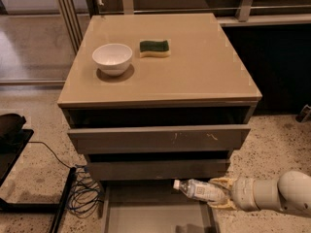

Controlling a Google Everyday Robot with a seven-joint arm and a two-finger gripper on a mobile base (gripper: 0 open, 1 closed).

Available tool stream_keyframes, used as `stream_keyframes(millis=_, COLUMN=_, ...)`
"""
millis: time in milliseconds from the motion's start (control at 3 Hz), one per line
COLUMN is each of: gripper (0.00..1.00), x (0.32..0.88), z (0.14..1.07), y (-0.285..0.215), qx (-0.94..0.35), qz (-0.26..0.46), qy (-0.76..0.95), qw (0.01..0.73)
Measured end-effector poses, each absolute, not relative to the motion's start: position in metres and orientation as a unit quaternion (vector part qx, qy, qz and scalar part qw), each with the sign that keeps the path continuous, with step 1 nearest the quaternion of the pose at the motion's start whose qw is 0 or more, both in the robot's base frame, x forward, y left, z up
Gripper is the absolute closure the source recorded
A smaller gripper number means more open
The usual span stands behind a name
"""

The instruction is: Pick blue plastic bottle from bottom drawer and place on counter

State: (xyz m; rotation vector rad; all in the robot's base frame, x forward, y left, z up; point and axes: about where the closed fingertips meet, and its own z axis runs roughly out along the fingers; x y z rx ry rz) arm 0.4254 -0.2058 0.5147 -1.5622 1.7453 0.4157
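Note:
The blue plastic bottle (pixel 198 190), clear with a white cap and white label, lies sideways in my gripper (pixel 219 193), cap pointing left. The gripper is shut on its base end and holds it above the open bottom drawer (pixel 155 212), just in front of the middle drawer's front. My white arm (pixel 277 194) reaches in from the lower right. The beige counter (pixel 194 67) is well above the bottle.
A white bowl (pixel 112 58) and a green-and-yellow sponge (pixel 155 47) sit on the counter's far left half. The two upper drawers (pixel 155 139) stick out slightly. Cables (pixel 82 193) and a black stand lie on the floor at left.

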Motion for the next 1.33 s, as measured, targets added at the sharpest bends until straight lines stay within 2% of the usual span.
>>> stream_keyframes(millis=333, gripper=1.0, x=0.436, z=0.545, y=-0.2, qx=-0.626, qz=0.153, qy=0.663, qw=0.381)
stream_keyframes(millis=1000, gripper=1.0, x=0.458, z=0.675, y=-0.171, qx=-0.694, qz=0.129, qy=0.591, qw=0.39)
stream_keyframes(millis=1333, gripper=1.0, x=0.464, z=0.718, y=-0.165, qx=-0.724, qz=0.12, qy=0.573, qw=0.365)
